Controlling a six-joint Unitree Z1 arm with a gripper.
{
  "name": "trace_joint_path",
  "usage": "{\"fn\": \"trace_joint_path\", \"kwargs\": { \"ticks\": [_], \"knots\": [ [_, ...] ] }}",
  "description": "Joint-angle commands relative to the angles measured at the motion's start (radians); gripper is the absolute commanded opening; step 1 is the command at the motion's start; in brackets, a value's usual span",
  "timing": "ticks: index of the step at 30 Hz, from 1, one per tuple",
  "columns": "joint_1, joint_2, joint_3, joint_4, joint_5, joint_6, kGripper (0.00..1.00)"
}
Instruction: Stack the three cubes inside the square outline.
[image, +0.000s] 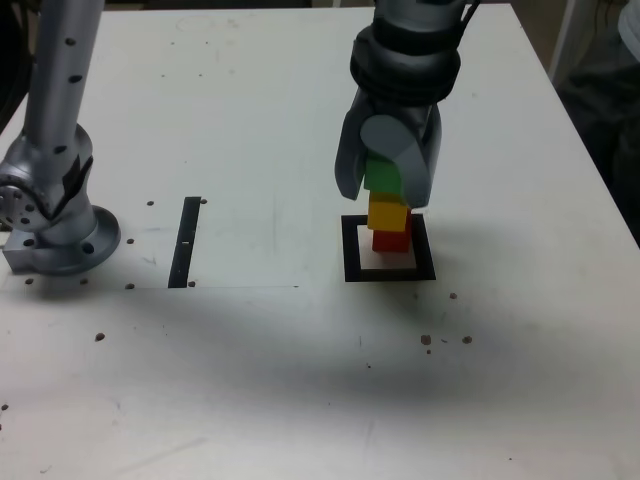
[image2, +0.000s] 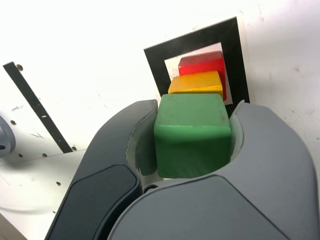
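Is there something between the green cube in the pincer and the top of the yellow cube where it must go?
Nothing visible is in the way. The pincer holds the green cube directly above the yellow cube, which sits on the red cube inside the square outline.

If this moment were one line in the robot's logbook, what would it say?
gripper: shut on green cube | green cube: just above yellow cube | red cube: bottom, inside square outline | release: not yet
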Motion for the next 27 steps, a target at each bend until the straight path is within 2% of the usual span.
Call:
{"fn": "trace_joint_path", "kwargs": {
  "ticks": [1, 6, 9, 11, 14, 19, 21, 23, 27],
  "knots": [
    [-0.001, -0.007, 0.006, -0.010, -0.003, -0.001, 0.11],
    [-0.001, -0.010, 0.012, -0.014, -0.004, -0.002, 0.11],
    [-0.001, -0.012, 0.015, -0.014, -0.005, -0.002, 0.17],
    [-0.001, -0.012, 0.017, -0.014, -0.007, -0.002, 0.25],
    [-0.001, -0.012, 0.019, -0.015, -0.009, -0.003, 0.44],
    [-0.001, -0.011, 0.017, -0.017, -0.009, -0.004, 0.81],
    [-0.001, -0.012, 0.016, -0.017, -0.008, -0.004, 0.93],
    [-0.001, -0.015, 0.016, -0.016, -0.006, -0.004, 0.99],
    [-0.001, -0.027, 0.017, -0.012, -0.003, -0.004, 0.99]
  ]
}}
